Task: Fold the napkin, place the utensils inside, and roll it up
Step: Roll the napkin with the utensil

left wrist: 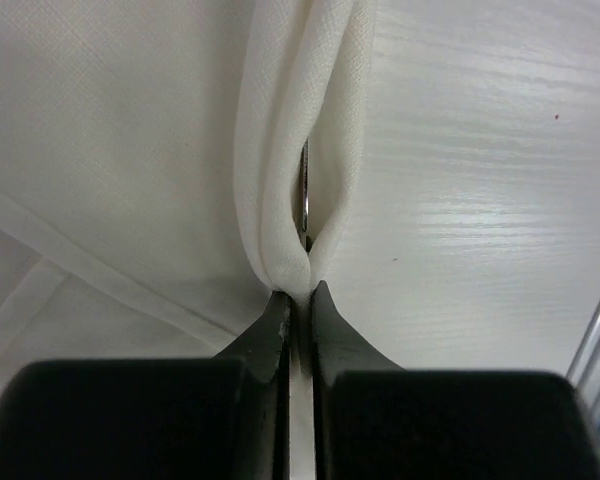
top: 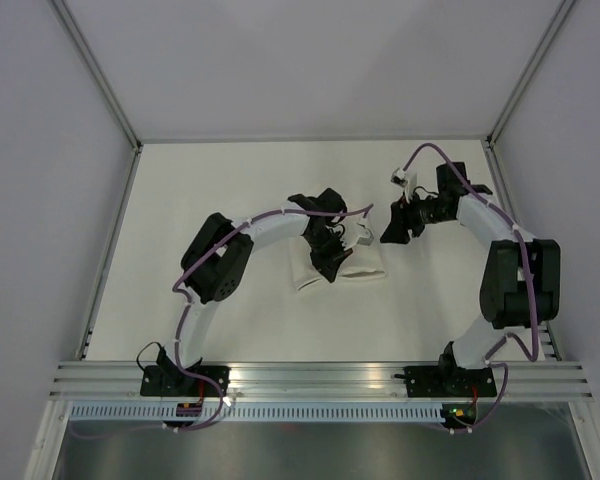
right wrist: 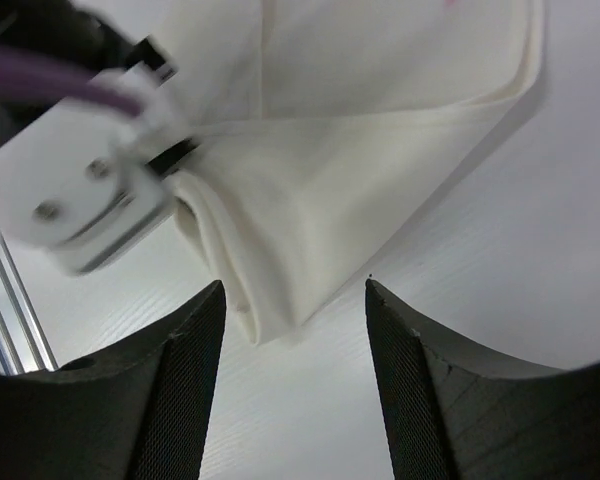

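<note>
The napkin (top: pixel 368 268) lay near the middle of the table (top: pixel 200 180). The left gripper (top: pixel 326 268) sat over the napkin's left part, on its fold. A utensil (left wrist: pixel 305 190) lay inside that fold. The right gripper (top: pixel 392 232) stood just right of and behind the napkin, apart from it.

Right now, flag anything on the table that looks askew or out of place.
The napkin is not rolled up yet: in the fold pinched by the left pincer, a sliver of metal utensil shows through a gap. The right pincer hovers open by the napkin's flared end. Nothing looks spilled or torn.
</note>
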Action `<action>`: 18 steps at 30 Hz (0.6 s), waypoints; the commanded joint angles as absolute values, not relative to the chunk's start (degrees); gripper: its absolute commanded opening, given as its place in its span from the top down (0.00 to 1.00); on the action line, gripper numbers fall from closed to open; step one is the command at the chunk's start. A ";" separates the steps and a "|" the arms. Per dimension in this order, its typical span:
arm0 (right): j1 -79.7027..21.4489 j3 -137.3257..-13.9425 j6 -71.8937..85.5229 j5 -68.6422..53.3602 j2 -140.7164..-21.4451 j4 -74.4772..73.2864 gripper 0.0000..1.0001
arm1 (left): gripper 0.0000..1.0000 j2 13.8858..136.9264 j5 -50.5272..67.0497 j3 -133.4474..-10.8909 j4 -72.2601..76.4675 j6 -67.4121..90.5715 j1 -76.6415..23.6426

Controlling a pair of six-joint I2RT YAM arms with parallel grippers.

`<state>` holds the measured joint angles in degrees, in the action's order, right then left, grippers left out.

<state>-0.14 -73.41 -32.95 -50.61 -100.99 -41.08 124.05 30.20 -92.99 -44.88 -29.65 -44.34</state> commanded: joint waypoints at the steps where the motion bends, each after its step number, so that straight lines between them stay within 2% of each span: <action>1: -1.75 -63.48 -39.27 -52.30 -91.34 -30.33 0.36 | 0.98 129.98 38.30 -95.44 -52.98 -25.32 -43.07; 6: -6.93 -48.30 -43.94 -46.77 -77.65 -21.46 0.35 | 0.98 132.98 41.13 -98.87 -55.28 -24.43 -41.31; 9: -13.34 -40.90 -44.56 -40.64 -71.66 -14.87 0.33 | 0.98 134.29 42.89 -100.19 -56.42 -24.35 -40.35; 13: -23.79 -35.95 -45.17 -32.45 -69.26 -8.18 0.32 | 0.98 135.61 45.61 -101.34 -57.39 -24.43 -39.29; 18: -29.61 -36.03 -46.66 -27.87 -72.85 -4.92 0.32 | 0.98 137.37 46.14 -101.86 -57.92 -24.70 -38.76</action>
<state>-27.75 -35.68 -43.59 -31.90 -71.22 -12.56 133.69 47.88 -101.62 -55.57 -24.91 -38.70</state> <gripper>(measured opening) 0.677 0.056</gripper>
